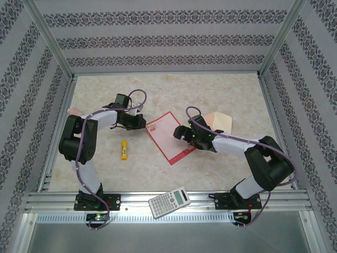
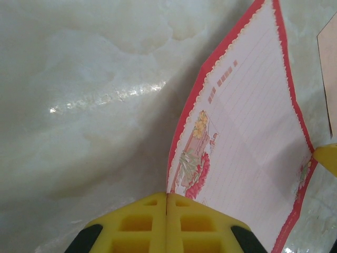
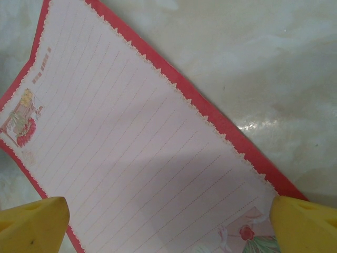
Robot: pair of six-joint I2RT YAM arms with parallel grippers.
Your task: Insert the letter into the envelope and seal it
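The letter [image 1: 164, 136], a white lined sheet with a red border, lies at the table's middle. Its left corner curls up off the table in the left wrist view, where the letter [image 2: 247, 121] rises from the pinch of my left gripper [image 2: 166, 196]. That left gripper [image 1: 143, 122] is shut on this corner. My right gripper [image 1: 180, 134] hovers open over the sheet's right part; its yellow fingers [image 3: 34, 221] straddle the letter [image 3: 131, 142] with nothing gripped. The peach envelope [image 1: 220, 122] lies just right of the sheet, partly hidden by the right arm.
A yellow stick [image 1: 124, 149] lies left of the sheet, near the left arm. A calculator [image 1: 169, 202] rests on the front rail between the arm bases. A small pink thing [image 1: 75, 111] sits at the left wall. Aluminium posts and patterned walls enclose the table.
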